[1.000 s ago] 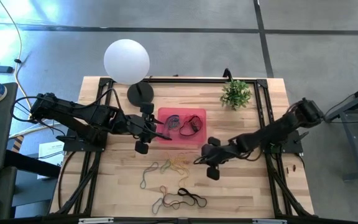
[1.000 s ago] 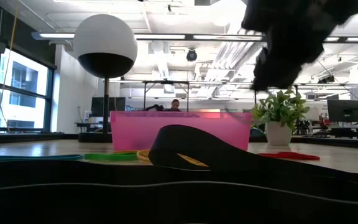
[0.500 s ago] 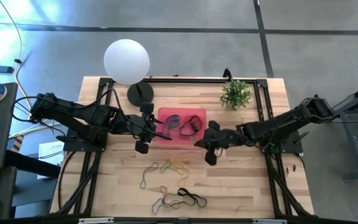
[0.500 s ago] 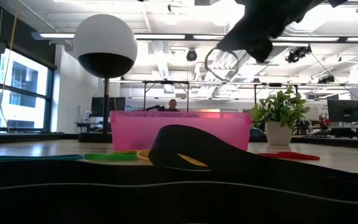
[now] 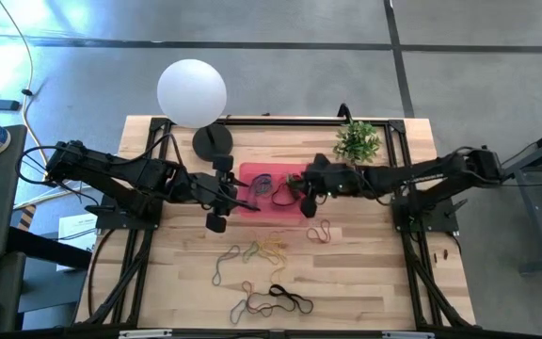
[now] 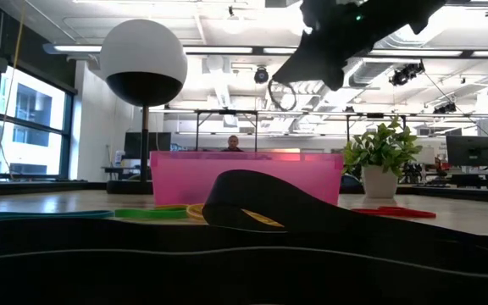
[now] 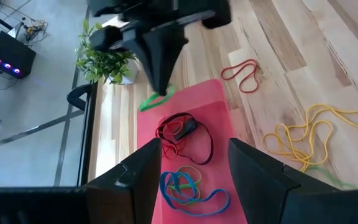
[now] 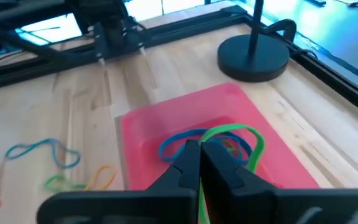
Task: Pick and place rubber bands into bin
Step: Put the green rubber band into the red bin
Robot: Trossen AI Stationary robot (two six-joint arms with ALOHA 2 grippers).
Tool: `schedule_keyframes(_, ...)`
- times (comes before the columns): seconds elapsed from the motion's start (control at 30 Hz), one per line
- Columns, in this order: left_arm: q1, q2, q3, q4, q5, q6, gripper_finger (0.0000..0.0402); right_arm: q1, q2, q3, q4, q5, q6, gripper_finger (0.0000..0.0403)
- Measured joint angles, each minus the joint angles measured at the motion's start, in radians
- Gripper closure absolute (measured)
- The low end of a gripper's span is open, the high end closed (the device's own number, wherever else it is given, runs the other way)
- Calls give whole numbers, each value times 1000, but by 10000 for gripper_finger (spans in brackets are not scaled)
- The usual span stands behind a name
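Note:
The pink bin (image 5: 276, 210) sits mid-table and holds a blue band (image 8: 178, 144) and a red-and-black band (image 7: 182, 134). My right gripper (image 5: 306, 185) hangs above the bin's right part, shut on a green rubber band (image 7: 156, 99). It also shows high in the low view (image 6: 312, 63), with the band looped beneath it. My left gripper (image 5: 236, 195) waits open at the bin's left edge; its fingers (image 7: 140, 169) stand over the bin, touching nothing. More rubber bands (image 5: 262, 250) lie flat on the table nearer the front, and a red one (image 5: 320, 231) lies right of the bin. My right gripper pinches the green rubber band at one spot of its loop (image 8: 211, 138) between its two shut fingertips. The fingers slant down from the table's right side. The band is lifted clear and hangs as a slack open loop (image 6: 282, 93) above the bin.
A white globe lamp (image 5: 192, 91) with a round black base (image 8: 253, 53) stands behind the bin's left corner. A small potted plant (image 5: 357, 141) stands at the far right. Dark and orange bands (image 5: 273, 301) lie near the front edge. A black frame borders the table.
My right gripper has travelled from the table right of the loose bands toward the far edge and slightly left. It now hangs above the bin, carrying the green band lifted clear. The red band on the table, earlier under the gripper, is now uncovered.

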Motion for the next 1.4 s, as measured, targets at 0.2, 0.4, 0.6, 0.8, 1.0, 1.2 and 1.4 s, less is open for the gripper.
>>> schedule_keyframes(0.2, 0, 0, 0, 0, 0, 0, 229, -44, 107, 0, 145, -72, -1, 403)
schedule_keyframes(0.4, 0, 0, 0, -3, 0, 0, 229, -66, 245, 0, 298, -125, 49, 403)
schedule_keyframes(0.6, 0, 0, 0, -4, 0, 0, 229, -77, 361, 0, 422, -169, 119, 403)
schedule_keyframes(0.8, 0, 0, 0, -3, 0, 2, 229, -90, 447, 9, 507, -179, 190, 403)
schedule_keyframes(1.0, 0, 0, 0, -3, 0, 4, 229, -110, 527, 135, 465, -221, 194, 403)
schedule_keyframes(1.2, 0, 0, 0, -3, 0, 1, 229, -128, 561, 269, 249, -236, 139, 403)
schedule_keyframes(1.4, 0, 0, 0, -3, 0, 1, 229, -132, 562, 285, 131, -244, 108, 403)
